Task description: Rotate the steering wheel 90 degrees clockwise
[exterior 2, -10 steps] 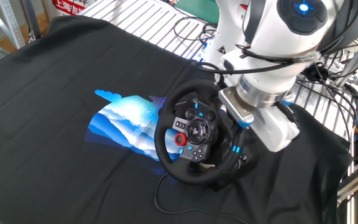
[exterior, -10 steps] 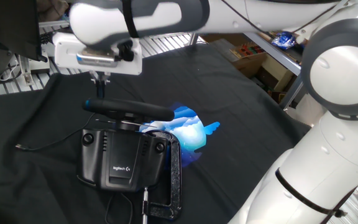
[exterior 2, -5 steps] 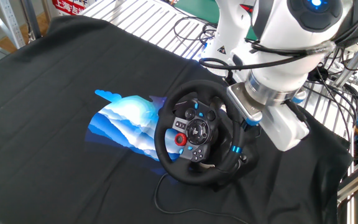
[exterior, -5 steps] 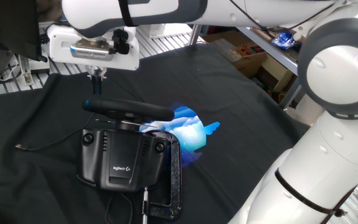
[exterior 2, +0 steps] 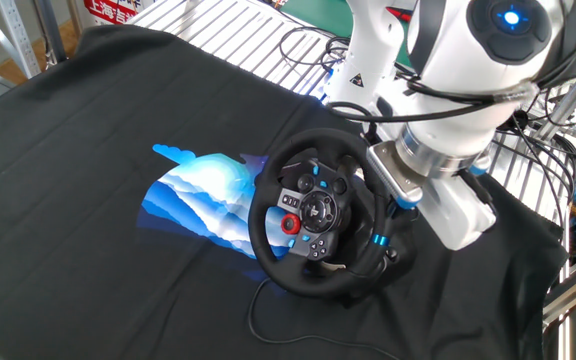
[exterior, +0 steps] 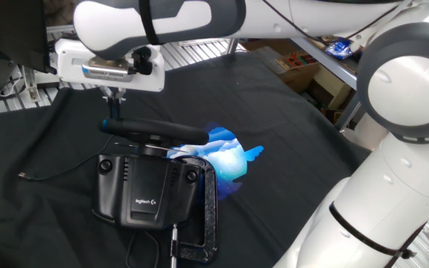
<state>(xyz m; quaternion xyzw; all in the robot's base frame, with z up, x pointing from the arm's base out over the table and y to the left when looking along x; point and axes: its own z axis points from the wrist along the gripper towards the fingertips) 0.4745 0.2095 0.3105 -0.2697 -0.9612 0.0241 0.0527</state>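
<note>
Basically, the arm is being repositioned, not turning anything yet. Compared with a second ago, the gripper (exterior: pixel 113 104) is being shifted a little toward 9 o'clock in one fixed view, and after a slight lift it is being lowered again over the left end of the wheel (exterior: pixel 155 129). In the other fixed view the white hand is being carried toward 3 o'clock, away from the rim (exterior 2: pixel 320 141), and is now being held just beside the wheel's 3 o'clock edge.

The wheel itself is not being moved. It is being kept on its base (exterior: pixel 149 190) at the middle of the black cloth (exterior: pixel 289 134), seen edge-on in one view and face-on in the other, with the clamp (exterior: pixel 208 216) at the base's 4 o'clock. Its red knob (exterior 2: pixel 290 224) is being seen at the same spot as before, at about 8 o'clock of the hub, so no rotation is being counted so far. The blue patch (exterior: pixel 226 156) is unchanged at the wheel's 4 o'clock.

Fingers are being seen as a thin dark pair just above the rim end. They are closed, and no grasp on the rim is being shown.

Judgement: the approach is being re-aimed at a rim contact point; the 90 degree clockwise turn is being left entirely undone. Contact is likely being sought next at that rim end.
</note>
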